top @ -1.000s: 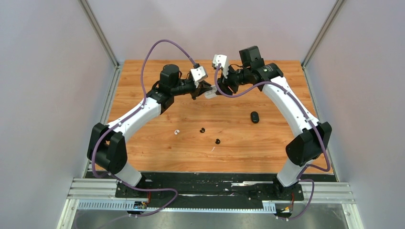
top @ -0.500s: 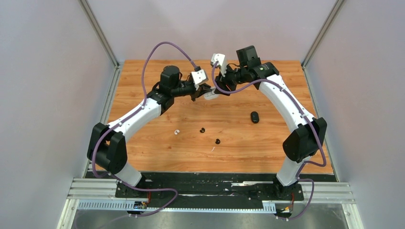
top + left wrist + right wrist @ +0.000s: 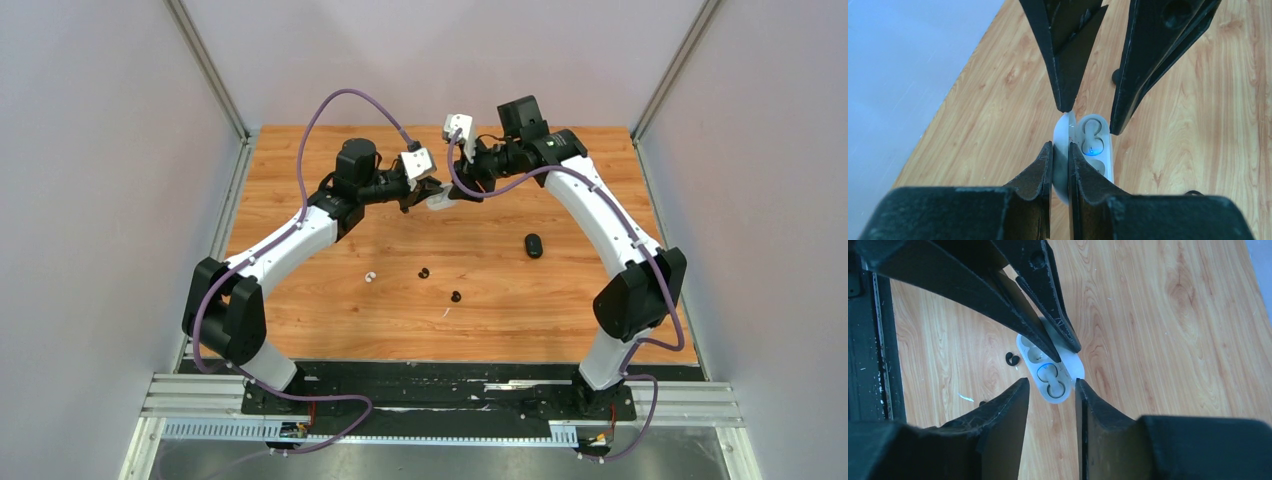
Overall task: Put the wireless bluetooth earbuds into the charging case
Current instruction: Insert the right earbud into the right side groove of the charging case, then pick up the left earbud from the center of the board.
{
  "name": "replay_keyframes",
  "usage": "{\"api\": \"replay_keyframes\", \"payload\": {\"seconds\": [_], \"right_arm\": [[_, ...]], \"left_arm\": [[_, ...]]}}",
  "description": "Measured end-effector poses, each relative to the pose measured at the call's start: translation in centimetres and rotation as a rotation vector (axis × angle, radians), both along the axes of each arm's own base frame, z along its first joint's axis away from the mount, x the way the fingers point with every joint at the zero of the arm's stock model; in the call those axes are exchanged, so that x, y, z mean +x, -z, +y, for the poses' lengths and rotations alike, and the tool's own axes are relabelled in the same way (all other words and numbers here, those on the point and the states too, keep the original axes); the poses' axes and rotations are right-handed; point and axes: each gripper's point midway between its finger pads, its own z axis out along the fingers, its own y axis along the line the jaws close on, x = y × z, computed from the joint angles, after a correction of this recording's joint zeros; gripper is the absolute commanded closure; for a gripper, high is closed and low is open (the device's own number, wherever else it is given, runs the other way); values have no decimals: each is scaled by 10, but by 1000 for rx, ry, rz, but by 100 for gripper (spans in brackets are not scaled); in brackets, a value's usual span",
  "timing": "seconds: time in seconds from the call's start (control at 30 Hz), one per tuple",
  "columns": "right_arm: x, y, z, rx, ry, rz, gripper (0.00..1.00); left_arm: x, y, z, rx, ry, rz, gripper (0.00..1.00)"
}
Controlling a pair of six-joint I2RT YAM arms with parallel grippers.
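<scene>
Left gripper (image 3: 1060, 146) pinched the charging case (image 3: 1074, 369) by its lid; right gripper (image 3: 1051, 382) straddled it (couldn't tell if squeezing), 1 white earbud (image 3: 1091, 135) inside.

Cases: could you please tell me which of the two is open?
The white case, lid up, showing an earbud inside; the black case lies shut.

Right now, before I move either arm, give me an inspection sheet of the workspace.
Surface: wooden table, no spills seen.
Job's things: open white case held between both arms, one bud seated, blue light on; white earbud and two black earbuds loose; black case on table.
Clutter: small white fleck.
Grippers: left gripper fingers clamped on case lid; right gripper fingers straddle case, grip unclear.
Cables: purple cables along both arms.
Surroundings: grey walls.
</scene>
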Motion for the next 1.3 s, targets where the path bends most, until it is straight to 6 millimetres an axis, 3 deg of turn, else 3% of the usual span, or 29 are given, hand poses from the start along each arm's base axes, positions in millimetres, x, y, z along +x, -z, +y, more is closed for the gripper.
{"api": "replay_keyframes", "payload": {"seconds": [0.13,0.23,0.47,0.57,0.67,0.77,0.87,0.97,1.13,1.3], "right_arm": [[-3,-8,0,5,-32,-42,76],[-5,-14,-3,8,-36,-67,78],[6,-32,-12,72,36,-72,71],[9,-26,-17,92,71,-47,69],[9,-14,-19,114,84,5,63],[5,-4,-13,141,64,57,60],[5,10,3,160,15,101,60],[5,40,25,148,-45,164,61],[4,107,58,78,-130,260,61],[-2,133,89,40,-212,262,62]], "left_arm": [[0,0,0,0,0,0,100],[0,0,0,0,0,-1,100],[0,2,3,21,-12,-5,100],[0,1,15,39,-42,-3,100],[1,-4,38,49,-105,14,100],[9,-4,79,63,-223,36,100],[11,-1,121,81,-350,66,100],[10,0,157,91,-463,96,100],[-1,-4,188,84,-577,129,100],[-16,-4,208,72,-664,178,100]]}}
